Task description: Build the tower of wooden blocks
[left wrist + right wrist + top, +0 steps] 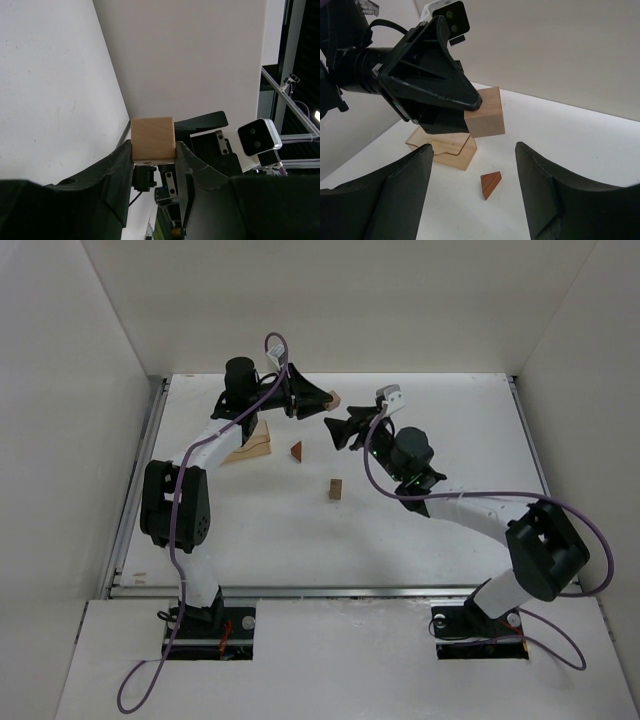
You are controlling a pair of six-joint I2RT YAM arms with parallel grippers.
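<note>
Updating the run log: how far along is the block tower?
Done: nothing is stacked yet. In hand: the left fingers are shut on the tan cube, held off the table and facing the open right fingers. Left: all the stacking. The red-brown triangle, flat tan block and small brown block lie apart on the table.

The top camera looked down on the bench (pixel 420 540), its near edge at 6 o'clock. The wrist cameras sat close, left facing 3 o'clock, right facing 9, sharing the tan block (pixel 487 112).
</note>
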